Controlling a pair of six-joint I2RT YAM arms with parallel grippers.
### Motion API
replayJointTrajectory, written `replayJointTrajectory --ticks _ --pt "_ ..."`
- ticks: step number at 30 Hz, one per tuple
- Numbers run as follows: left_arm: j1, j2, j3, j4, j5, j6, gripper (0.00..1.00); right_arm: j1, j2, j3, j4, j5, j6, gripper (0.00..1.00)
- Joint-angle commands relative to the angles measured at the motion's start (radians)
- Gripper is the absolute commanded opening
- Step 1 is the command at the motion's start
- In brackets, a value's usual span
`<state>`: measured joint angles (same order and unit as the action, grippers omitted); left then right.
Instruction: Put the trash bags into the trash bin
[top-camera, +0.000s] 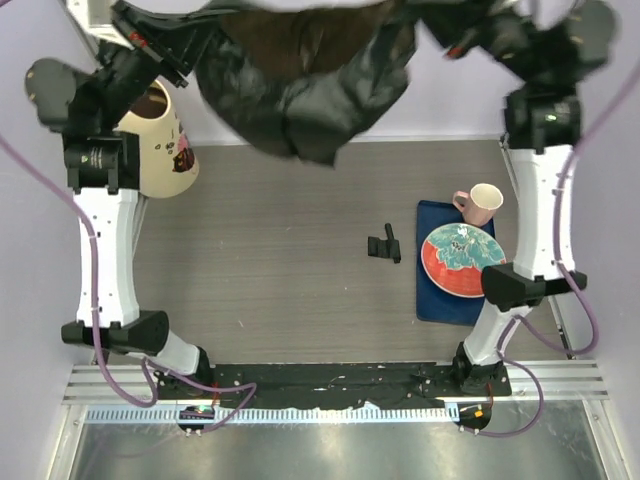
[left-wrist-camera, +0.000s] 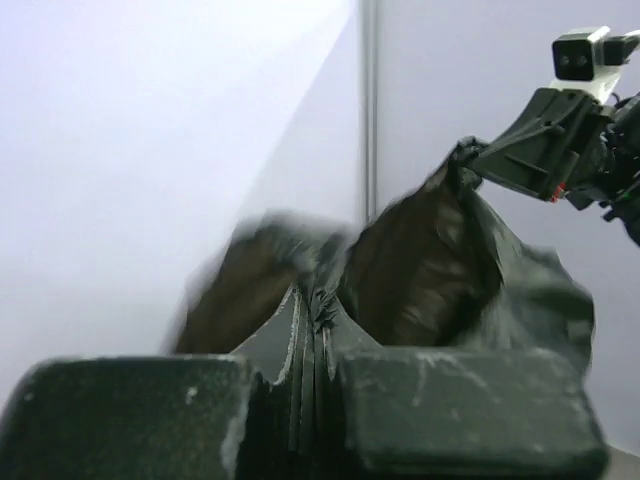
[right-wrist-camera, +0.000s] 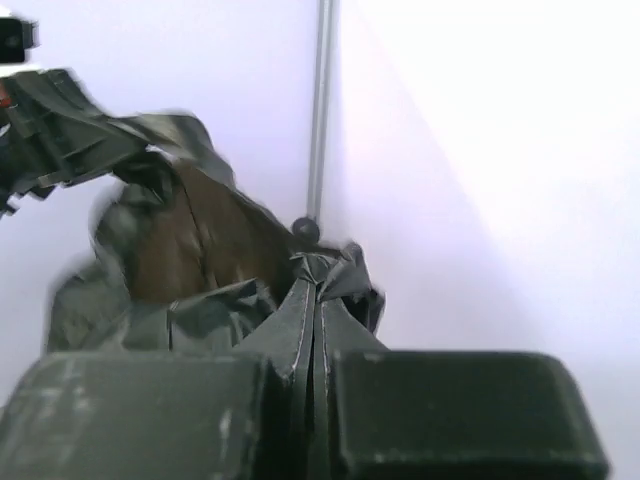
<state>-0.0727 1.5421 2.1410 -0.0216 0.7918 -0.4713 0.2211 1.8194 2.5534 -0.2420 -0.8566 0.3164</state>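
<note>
The trash bin (top-camera: 165, 145) stands at the far left of the counter (top-camera: 280, 260). The left gripper (left-wrist-camera: 312, 375) is clamped on one edge of the trash bag (top-camera: 300, 95), which hangs spread in the air. The right gripper (right-wrist-camera: 315, 375) pinches its other edge.

The top edge crops the trash bag (top-camera: 300, 90), and the left arm (top-camera: 105, 250) half-hides the trash bin (top-camera: 168, 150).
</note>
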Motion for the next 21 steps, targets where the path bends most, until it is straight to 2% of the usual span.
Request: replayJointTrajectory --ticks 1,2,3,4,5,6,7,8,9,10,11,12,13,14,15,16,17,18,19,20,21 --pt "-0.086 -0.063 -0.188 0.356 -0.040 -0.118 0.00 -0.002 -0.099 -0.168 0.331 -0.070 0.253 0.01" --pt "-0.122 -0.138 -0.282 0.241 0.015 0.084 0.00 0.030 -0.165 -0.324 0.282 -0.076 0.128 0.01" --pt "-0.160 -0.173 -0.376 0.118 0.017 0.223 0.00 0.061 -0.225 -0.631 0.209 -0.058 -0.005 0.01" --pt "-0.239 -0.200 -0.559 -0.029 -0.009 0.359 0.00 0.133 -0.280 -0.747 0.100 -0.044 -0.171 0.01" --pt "-0.274 -0.221 -0.651 -0.278 -0.102 0.513 0.00 0.173 -0.317 -0.834 -0.221 0.029 -0.357 0.01" --pt "-0.298 -0.226 -0.732 -0.373 -0.153 0.660 0.00 0.199 -0.313 -0.993 -0.315 0.118 -0.589 0.01" --pt "-0.311 -0.212 -0.853 -0.440 -0.186 0.683 0.00 0.208 -0.298 -1.050 -0.392 0.211 -0.629 0.01" --pt "-0.311 -0.189 -0.881 -0.594 -0.175 0.713 0.00 0.205 -0.249 -1.090 -0.516 0.235 -0.652 0.01" --pt "-0.315 -0.133 -0.891 -0.674 -0.164 0.756 0.00 0.207 -0.229 -1.123 -0.572 0.247 -0.709 0.01" --pt "-0.318 -0.108 -0.879 -0.730 -0.158 0.755 0.00 0.213 -0.210 -1.113 -0.636 0.237 -0.753 0.01" --pt "-0.317 -0.085 -0.845 -0.862 -0.142 0.766 0.00 0.215 -0.198 -1.099 -0.725 0.220 -0.764 0.01" --pt "-0.318 -0.056 -0.804 -0.912 -0.070 0.781 0.00 0.213 -0.203 -1.057 -0.747 0.187 -0.769 0.01" --pt "-0.309 -0.054 -0.688 -0.946 -0.015 0.784 0.00 0.215 -0.210 -1.015 -0.772 0.089 -0.781 0.01" --pt "-0.302 -0.056 -0.615 -0.942 0.047 0.755 0.00 0.215 -0.212 -0.960 -0.775 0.029 -0.758 0.01" --pt "-0.296 -0.062 -0.542 -0.884 0.091 0.703 0.00 0.215 -0.198 -0.799 -0.755 -0.032 -0.707 0.01" --pt "-0.273 -0.063 -0.389 -0.674 0.128 0.528 0.00 0.212 -0.178 -0.689 -0.725 -0.088 -0.579 0.01" --pt "-0.256 -0.059 -0.319 -0.526 0.109 0.411 0.00 0.210 -0.152 -0.571 -0.598 -0.157 -0.475 0.01" --pt "-0.233 -0.047 -0.258 -0.367 0.074 0.299 0.00 0.184 -0.088 -0.351 -0.488 -0.157 -0.367 0.01" --pt "-0.179 -0.009 -0.140 -0.084 -0.047 0.084 0.00 0.160 -0.057 -0.255 -0.361 -0.141 -0.136 0.01" --pt "-0.156 0.021 -0.062 0.001 -0.105 0.032 0.00 0.129 -0.022 -0.169 -0.103 -0.062 -0.031 0.01" --pt "-0.138 0.060 0.135 0.041 -0.162 0.011 0.00 0.047 0.025 -0.041 0.026 -0.014 0.069 0.01"
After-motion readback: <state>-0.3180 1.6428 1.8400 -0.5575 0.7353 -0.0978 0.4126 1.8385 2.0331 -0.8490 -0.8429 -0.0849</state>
